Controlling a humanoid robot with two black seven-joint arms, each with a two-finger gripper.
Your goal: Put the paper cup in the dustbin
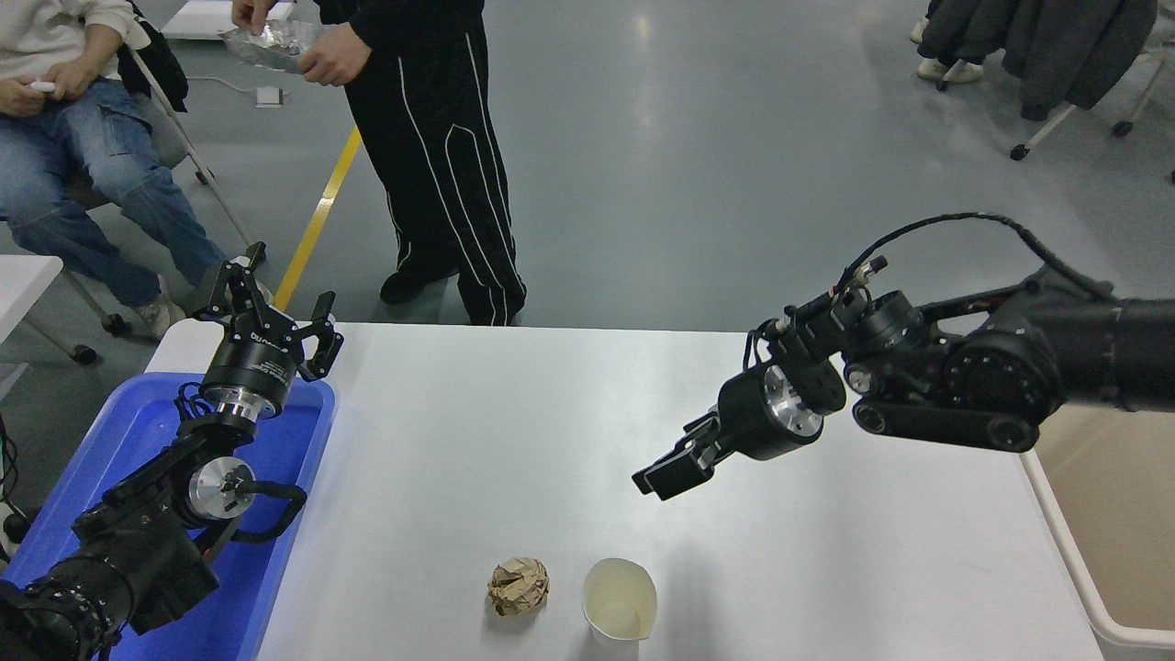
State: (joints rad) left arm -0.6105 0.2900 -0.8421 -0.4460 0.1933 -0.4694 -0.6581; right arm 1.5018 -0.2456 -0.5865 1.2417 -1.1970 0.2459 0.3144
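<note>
The paper cup [621, 601] stands upright near the table's front edge, off-white with a cream inside. The dustbin [1074, 551] is at the right edge beside the table; only its pale rim and tan inside show. My right gripper [663, 480] comes in from the right and hangs above the table, up and a little right of the cup, apart from it. Its jaws look close together and hold nothing. My left gripper [280, 308] is parked at the lower left over the blue tray, fingers spread open and empty.
A crumpled brown paper ball [519, 586] lies just left of the cup. A blue plastic tray [275, 514] sits at the table's left under my left arm. One person stands beyond the far edge and another sits at the top left.
</note>
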